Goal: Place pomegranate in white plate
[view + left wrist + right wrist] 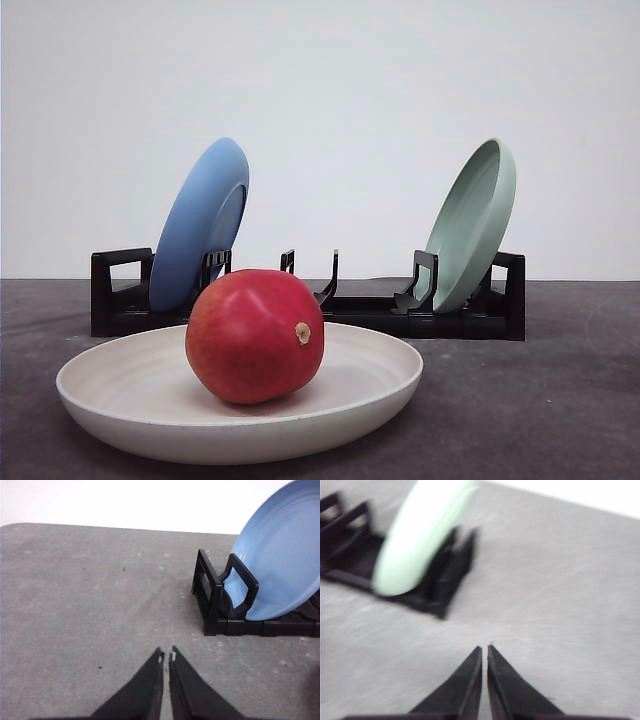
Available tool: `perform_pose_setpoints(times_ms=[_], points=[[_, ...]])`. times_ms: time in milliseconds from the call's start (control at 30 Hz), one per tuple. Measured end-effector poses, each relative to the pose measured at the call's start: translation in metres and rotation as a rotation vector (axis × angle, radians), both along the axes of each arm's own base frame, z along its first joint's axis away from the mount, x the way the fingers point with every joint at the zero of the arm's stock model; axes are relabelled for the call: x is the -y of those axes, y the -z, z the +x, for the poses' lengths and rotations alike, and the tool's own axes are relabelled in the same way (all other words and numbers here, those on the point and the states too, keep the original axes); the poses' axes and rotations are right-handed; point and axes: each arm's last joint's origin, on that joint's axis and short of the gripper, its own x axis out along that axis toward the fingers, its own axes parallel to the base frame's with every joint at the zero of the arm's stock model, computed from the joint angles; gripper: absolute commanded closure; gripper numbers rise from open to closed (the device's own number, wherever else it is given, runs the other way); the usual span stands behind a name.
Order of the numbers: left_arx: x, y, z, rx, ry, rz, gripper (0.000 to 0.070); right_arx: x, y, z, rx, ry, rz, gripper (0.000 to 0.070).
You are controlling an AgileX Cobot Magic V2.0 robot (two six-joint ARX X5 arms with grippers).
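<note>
The pomegranate [254, 335] sits inside the white plate [110, 385], about at the plate's middle, its tan stem nub turned toward the camera and slightly right; it rests on its rounded underside on the plate's shallow floor, and the raised rim would check it should it roll; judged from this, the placing looks done.

Behind the plate stands a black rack [470, 315], its slots made to keep dishes on edge; a blue plate [200, 225] leans in the slot behind the white plate's left side, a green plate [470, 225] in the slot behind and to the right of the white plate; both tilt back against the rack's uprights, which is why they stay standing; the middle slots hold nothing.

The left gripper [166, 656] hangs over bare grey table [90, 610] beside the rack's blue-plate end, its jaws drawn almost together with only a thin slit between, nothing in them; the right gripper [484, 651] is likewise nearly closed and empty, over the table beside the rack's green-plate end; that view is smeared, so the arm is probably in motion.
</note>
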Motion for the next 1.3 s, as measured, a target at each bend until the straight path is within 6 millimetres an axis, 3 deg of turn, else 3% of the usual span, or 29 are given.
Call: perform_pose_setpoints(times_ms=[400, 1300], points=[[0.0, 0.0, 0.0, 0.0, 0.0, 0.0, 0.07, 0.011, 0.057, -0.027, 0.231, 0.117, 0.098, 0.0688], [0.0, 0.0, 0.0, -0.001, 0.0, 0.0, 0.07, 0.014, 0.055, -0.03, 0.287, 0.191, 0.111, 0.0688]])
